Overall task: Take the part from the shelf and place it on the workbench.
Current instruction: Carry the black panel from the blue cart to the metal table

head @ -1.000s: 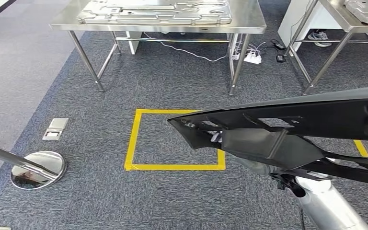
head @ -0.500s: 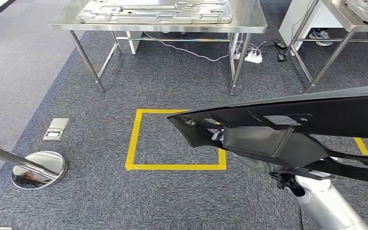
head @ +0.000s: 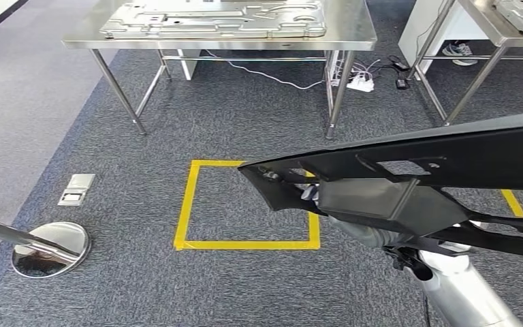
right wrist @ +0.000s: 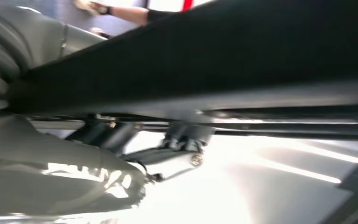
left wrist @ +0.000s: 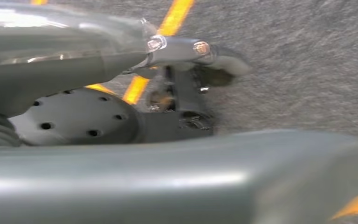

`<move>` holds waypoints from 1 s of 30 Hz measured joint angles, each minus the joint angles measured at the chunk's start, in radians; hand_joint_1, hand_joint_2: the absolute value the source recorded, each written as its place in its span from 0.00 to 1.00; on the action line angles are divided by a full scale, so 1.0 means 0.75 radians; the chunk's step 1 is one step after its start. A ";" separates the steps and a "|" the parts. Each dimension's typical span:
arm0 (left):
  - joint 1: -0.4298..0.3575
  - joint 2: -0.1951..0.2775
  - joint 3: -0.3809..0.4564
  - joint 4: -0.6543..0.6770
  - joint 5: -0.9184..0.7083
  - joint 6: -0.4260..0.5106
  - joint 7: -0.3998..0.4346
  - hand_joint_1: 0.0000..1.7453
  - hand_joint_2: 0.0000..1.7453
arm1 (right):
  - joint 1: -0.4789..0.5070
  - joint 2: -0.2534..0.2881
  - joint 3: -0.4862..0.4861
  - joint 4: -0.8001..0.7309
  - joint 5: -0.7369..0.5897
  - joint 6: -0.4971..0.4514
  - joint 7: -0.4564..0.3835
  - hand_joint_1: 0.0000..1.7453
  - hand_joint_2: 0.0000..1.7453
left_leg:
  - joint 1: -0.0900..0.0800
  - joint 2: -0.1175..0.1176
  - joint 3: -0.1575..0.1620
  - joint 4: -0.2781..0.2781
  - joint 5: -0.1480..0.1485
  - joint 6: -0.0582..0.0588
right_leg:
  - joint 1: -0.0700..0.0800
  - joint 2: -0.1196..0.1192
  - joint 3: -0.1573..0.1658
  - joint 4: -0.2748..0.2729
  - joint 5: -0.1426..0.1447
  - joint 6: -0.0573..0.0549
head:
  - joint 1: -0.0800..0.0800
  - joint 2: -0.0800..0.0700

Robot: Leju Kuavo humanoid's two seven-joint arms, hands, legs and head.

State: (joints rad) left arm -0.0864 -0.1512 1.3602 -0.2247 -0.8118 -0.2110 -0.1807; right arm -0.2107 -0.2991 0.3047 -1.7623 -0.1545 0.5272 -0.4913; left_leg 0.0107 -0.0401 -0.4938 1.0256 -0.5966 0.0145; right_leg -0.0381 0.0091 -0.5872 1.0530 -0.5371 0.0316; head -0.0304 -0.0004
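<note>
I carry the big black part [head: 408,174] up in the air over the grey carpet, w/ my right hand [right wrist: 74,182] under it, thumb & fingers closed on its edge. Can't tell if my left hand [left wrist: 135,93] grips anything. The steel workbench [head: 354,30] is ahead, past the yellow tape square [head: 187,204].
</note>
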 joint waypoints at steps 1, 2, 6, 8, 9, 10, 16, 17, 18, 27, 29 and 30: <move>-0.001 0.000 0.000 0.000 -0.001 0.000 0.000 0.00 1.00 | -0.002 0.002 0.000 -0.001 0.000 0.000 0.000 1.00 1.00 | 0.001 0.009 -0.012 0.031 -0.012 -0.005 | -0.001 -0.004 0.012 -0.001 -0.009 -0.008 | -0.001 0.000; -0.004 0.000 0.000 0.000 -0.002 0.000 0.000 0.00 1.00 | -0.004 0.004 0.000 -0.003 0.000 0.000 0.000 1.00 1.00 | 0.002 0.019 -0.044 0.091 -0.031 -0.011 | -0.003 -0.008 0.026 -0.002 -0.020 -0.013 | -0.002 0.000; -0.001 0.000 0.000 0.000 -0.003 0.001 0.000 0.00 1.00 | -0.005 0.011 0.002 -0.004 0.000 0.000 0.000 1.00 1.00 | 0.000 0.041 -0.285 0.405 -0.065 -0.012 | 0.000 -0.021 0.086 -0.002 -0.071 -0.022 | -0.004 0.000; 0.005 0.000 0.000 0.000 -0.003 0.002 0.000 0.00 1.00 | -0.006 0.014 0.002 -0.005 0.000 0.000 0.000 1.00 1.00 | -0.008 0.042 -0.315 0.336 0.056 0.007 | 0.003 -0.021 0.129 -0.004 -0.103 -0.020 | -0.004 0.000; 0.006 0.000 0.000 0.000 -0.003 0.002 0.000 0.00 1.00 | -0.008 0.015 0.002 -0.006 0.000 0.000 0.000 1.00 1.00 | -0.015 0.042 -0.306 0.264 0.126 0.024 | 0.005 -0.021 0.153 -0.007 -0.121 -0.019 | -0.004 0.000; 0.007 0.002 0.000 0.000 -0.003 0.002 0.000 0.00 1.00 | -0.010 0.017 0.002 -0.006 0.000 0.000 0.000 1.00 1.00 | -0.025 0.042 -0.294 0.207 0.182 0.042 | 0.007 -0.022 0.173 -0.012 -0.136 -0.015 | -0.003 0.000; 0.004 0.003 0.001 0.001 -0.004 0.005 -0.001 0.00 1.00 | -0.021 0.026 0.009 0.000 0.001 0.000 0.002 1.00 1.00 | -0.040 0.040 -0.186 0.044 0.172 0.096 | 0.002 -0.020 0.194 0.010 -0.104 0.040 | -0.005 0.000; 0.002 0.003 0.001 0.001 -0.005 0.004 -0.002 0.00 1.00 | -0.026 0.026 0.010 0.001 0.001 0.000 0.002 1.00 1.00 | -0.034 0.037 -0.152 0.006 0.155 0.097 | 0.003 -0.018 0.159 0.069 -0.104 0.040 | -0.004 0.001; 0.001 0.003 0.001 0.001 -0.007 0.004 -0.002 0.00 1.00 | -0.030 0.026 0.011 0.002 0.001 0.000 0.002 1.00 1.00 | -0.030 0.034 -0.127 -0.017 0.140 0.094 | 0.004 -0.017 0.112 0.140 -0.122 0.037 | -0.003 0.001; 0.005 -0.002 0.001 0.001 -0.018 0.004 -0.002 0.00 1.00 | -0.026 0.025 0.019 0.013 0.001 0.000 0.005 1.00 1.00 | -0.028 0.023 0.029 -0.020 0.012 0.054 | 0.017 -0.016 -0.061 0.000 0.064 0.027 | -0.006 0.000; 0.004 -0.003 0.001 0.001 -0.018 0.004 -0.002 0.00 1.00 | -0.027 0.025 0.019 0.015 0.001 0.000 0.006 1.00 1.00 | -0.026 0.024 0.031 -0.015 0.003 0.039 | 0.024 -0.017 -0.065 -0.011 0.063 -0.001 | -0.006 0.000; 0.003 -0.003 0.001 0.001 -0.018 0.004 -0.002 0.00 1.00 | -0.028 0.026 0.019 0.013 0.000 0.000 0.006 1.00 1.00 | -0.026 0.026 0.034 -0.007 -0.001 0.033 | 0.021 -0.018 -0.057 -0.012 0.065 -0.012 | -0.006 0.001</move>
State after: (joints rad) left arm -0.0841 -0.1533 1.3609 -0.2243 -0.8255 -0.2081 -0.1825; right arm -0.2314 -0.2799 0.3187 -1.7527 -0.1545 0.5272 -0.4871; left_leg -0.0088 -0.0207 -0.4686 1.0203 -0.5973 0.0395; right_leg -0.0221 -0.0045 -0.6301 1.0437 -0.4883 0.0227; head -0.0350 0.0000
